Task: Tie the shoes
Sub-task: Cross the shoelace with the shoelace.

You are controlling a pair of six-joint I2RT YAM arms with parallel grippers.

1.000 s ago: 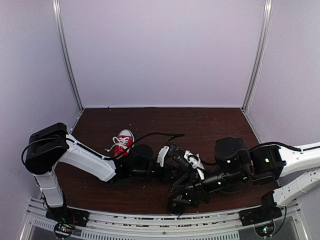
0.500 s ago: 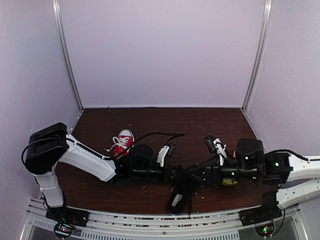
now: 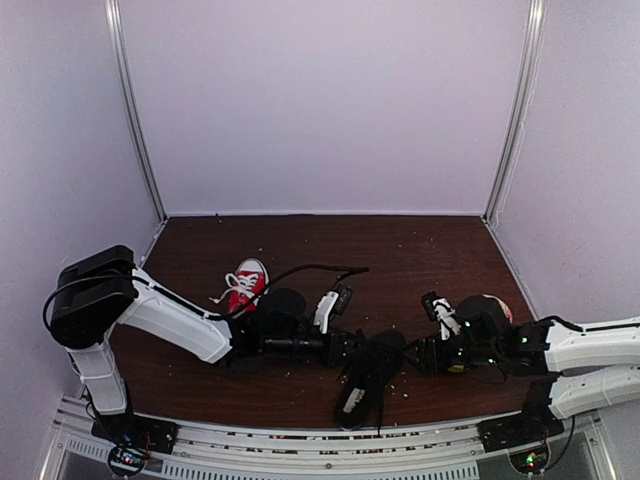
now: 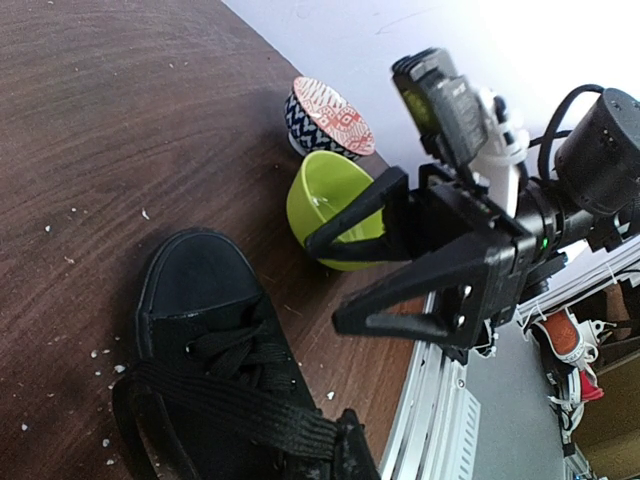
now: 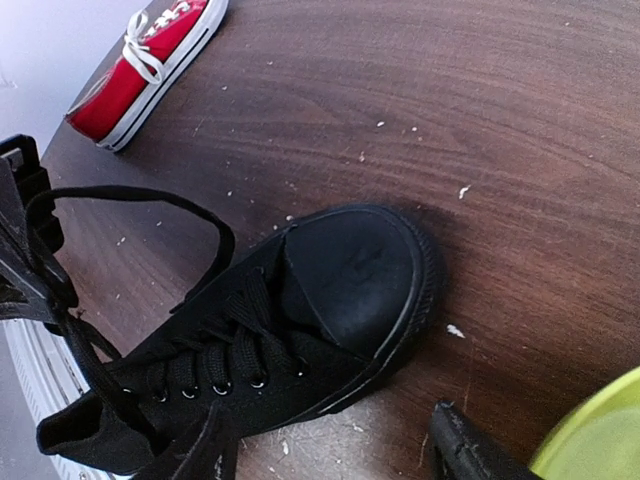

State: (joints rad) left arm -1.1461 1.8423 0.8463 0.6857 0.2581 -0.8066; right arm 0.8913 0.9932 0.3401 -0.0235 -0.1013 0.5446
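Your left pincer (image 3: 352,352) is closed on a black lace (image 5: 150,195), which loops up from the eyelets to the left edge of the right wrist view. Your right pincer (image 4: 322,283) has its fingers spread with nothing between them, low over the counter (image 5: 450,100) just off the toe of the black shoe (image 5: 340,280). That shoe sits on its sole mid-frame, its laces loose and no knot formed. The red sneaker (image 5: 140,70) lies well apart at upper left; whether its white laces are tied cannot be told.

Nothing pins the black shoe, so a firm pull from the left could drag it across the counter or draw the lace out through the eyelets. A lime-green bowl (image 4: 330,200) sits just beside the right pincer, with a patterned bowl (image 4: 325,110) behind it. A wide swing toward the lace could knock either one.
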